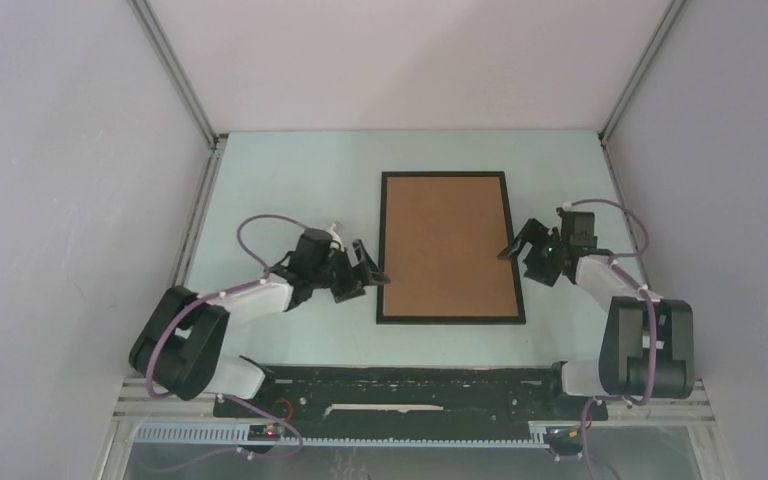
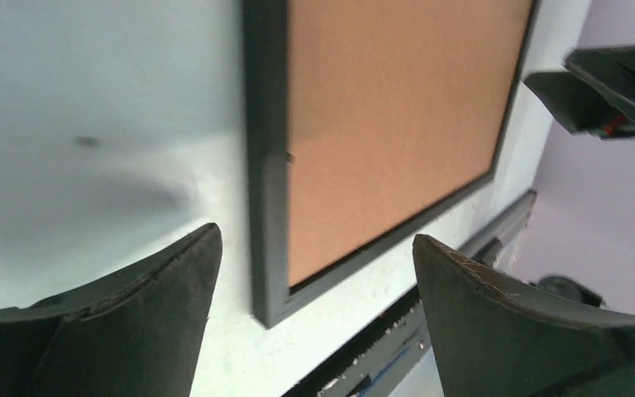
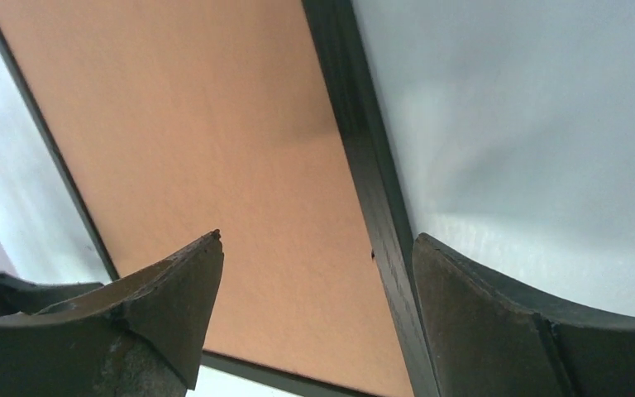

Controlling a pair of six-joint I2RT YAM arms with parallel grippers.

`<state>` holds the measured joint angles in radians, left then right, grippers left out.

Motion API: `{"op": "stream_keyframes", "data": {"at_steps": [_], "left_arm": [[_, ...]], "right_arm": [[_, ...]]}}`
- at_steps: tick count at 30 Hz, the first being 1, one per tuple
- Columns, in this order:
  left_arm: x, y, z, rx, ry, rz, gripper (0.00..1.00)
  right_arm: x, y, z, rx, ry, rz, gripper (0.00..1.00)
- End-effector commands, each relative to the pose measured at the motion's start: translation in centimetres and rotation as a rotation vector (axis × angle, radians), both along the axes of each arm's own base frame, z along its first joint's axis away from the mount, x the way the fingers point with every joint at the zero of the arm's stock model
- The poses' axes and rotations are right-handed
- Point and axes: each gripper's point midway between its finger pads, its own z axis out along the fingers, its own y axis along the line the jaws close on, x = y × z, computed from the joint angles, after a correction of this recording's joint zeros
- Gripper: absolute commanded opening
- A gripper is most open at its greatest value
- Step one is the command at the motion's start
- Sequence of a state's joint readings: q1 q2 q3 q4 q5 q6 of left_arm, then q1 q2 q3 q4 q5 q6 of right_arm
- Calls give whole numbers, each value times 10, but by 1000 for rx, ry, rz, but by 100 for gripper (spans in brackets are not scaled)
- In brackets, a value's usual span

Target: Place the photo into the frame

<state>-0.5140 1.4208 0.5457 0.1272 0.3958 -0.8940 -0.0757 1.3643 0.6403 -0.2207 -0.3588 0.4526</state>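
We are looking at the frame (image 1: 450, 318) lying flat mid-table (image 1: 280, 180), with the brown board (image 1: 447, 245) filling it edge to edge. The photo is not showing in any view; it is probably under the board, but we cannot tell from here. The left gripper (image 1: 368, 266) is hovering just beside the frame's left rim and the right gripper (image 1: 516, 262) is sitting at the right rim, its tips reaching over the board's edge. Both sets of fingers are spread wide & gripping nothing. What we are worrying about: w/ one arm on each side, any uneven push is going to slide or twist the frame on the smooth table, since nothing is pinning it. If either gripper is dropping w/ the rim between its fingers, a close would be catching rim and board together, levering that side up & popping the board loose, maybe shifting whatever is lying beneath. A tip pressing down near one edge only could be tilting the board instead of seating it flat. And the wrist views are showing the rim very close to the fingers, so clearance is slim and a stray bump is easy.
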Motion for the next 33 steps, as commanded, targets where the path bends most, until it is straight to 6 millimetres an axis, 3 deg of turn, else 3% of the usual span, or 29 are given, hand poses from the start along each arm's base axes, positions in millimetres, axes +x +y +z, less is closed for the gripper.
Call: {"op": "stream_keyframes", "data": {"at_steps": [1, 3, 4, 7, 9, 10, 13, 16, 18, 21, 26, 33], "left_arm": [[44, 56, 19, 160, -89, 135, 92], [81, 67, 32, 183, -138, 200, 90], [109, 68, 45, 192, -181, 225, 87], [172, 55, 58, 192, -245, 233, 74], [204, 44, 57, 173, -260, 248, 73], [221, 36, 62, 145, -290, 248, 73], [261, 23, 50, 139, -287, 245, 70], [291, 9, 42, 119, -297, 221, 58], [301, 4, 32, 122, -273, 217, 47], [310, 7, 14, 164, -221, 251, 37], [314, 16, -6, 222, -161, 317, 37], [317, 2, -16, 214, -125, 282, 35]], "right_arm": [[65, -22, 41, 68, -141, -105, 92], [103, -30, 39, 117, -133, -133, 91], [127, -33, 47, 145, -149, -144, 90], [176, -38, 52, 258, -161, -170, 82], [204, -38, 60, 320, -201, -155, 73], [213, -40, 58, 321, -189, -149, 70], [229, -40, 45, 290, -137, -72, 63], [234, -46, 26, 228, -93, -43, 61], [233, -46, 12, 246, -55, -30, 57], [233, -42, 5, 278, -46, -25, 51], [231, -38, 0, 258, -39, -16, 50], [230, -33, -9, 263, -21, -9, 49]]}}
